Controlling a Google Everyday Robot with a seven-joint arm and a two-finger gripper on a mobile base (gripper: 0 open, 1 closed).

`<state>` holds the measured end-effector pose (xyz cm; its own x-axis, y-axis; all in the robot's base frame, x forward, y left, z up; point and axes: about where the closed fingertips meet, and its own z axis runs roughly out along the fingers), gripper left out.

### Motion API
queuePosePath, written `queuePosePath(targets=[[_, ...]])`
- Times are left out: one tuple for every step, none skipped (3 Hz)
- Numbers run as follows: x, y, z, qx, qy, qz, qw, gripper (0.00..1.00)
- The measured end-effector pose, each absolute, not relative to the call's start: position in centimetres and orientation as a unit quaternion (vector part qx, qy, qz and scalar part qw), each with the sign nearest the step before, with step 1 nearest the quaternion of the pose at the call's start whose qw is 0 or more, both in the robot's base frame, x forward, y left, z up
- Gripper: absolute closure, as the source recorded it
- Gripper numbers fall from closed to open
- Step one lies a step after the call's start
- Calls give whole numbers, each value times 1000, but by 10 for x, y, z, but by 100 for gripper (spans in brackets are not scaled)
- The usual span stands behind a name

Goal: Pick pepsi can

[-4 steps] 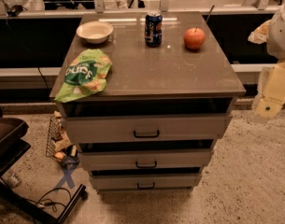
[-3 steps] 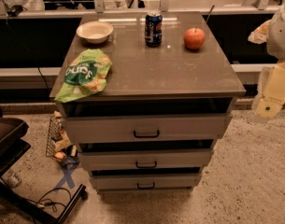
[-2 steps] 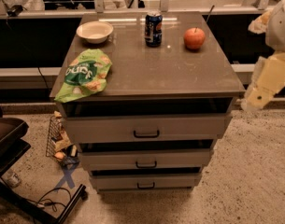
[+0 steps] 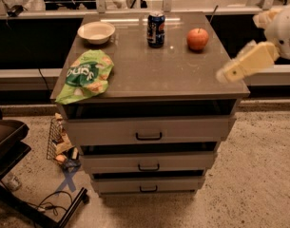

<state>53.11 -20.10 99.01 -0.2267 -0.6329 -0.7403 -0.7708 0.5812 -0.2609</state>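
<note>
while the drawer cabinet (image 4: 159, 72) fills the middle, the gripper (image 4: 231, 71) hangs by its right edge, open. the pepsi can (image 4: 156, 29) stands upright at the top's rear, at ten o'clock from the gripper, well apart.

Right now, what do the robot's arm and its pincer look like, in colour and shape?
The pincer, at the right edge of the view beside the cabinet top, is a pale cream, blocky, elongated piece. It joins a rounded white arm segment. No cables show on either.
</note>
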Motion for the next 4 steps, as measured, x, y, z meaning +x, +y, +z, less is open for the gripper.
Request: queuePosePath(targets=[[566, -174, 1014, -420, 740, 109, 513, 0], [582, -172, 1031, -400, 729, 96, 547, 0], [582, -172, 1031, -400, 729, 96, 547, 0], [599, -161, 1029, -387, 723, 104, 563, 0]])
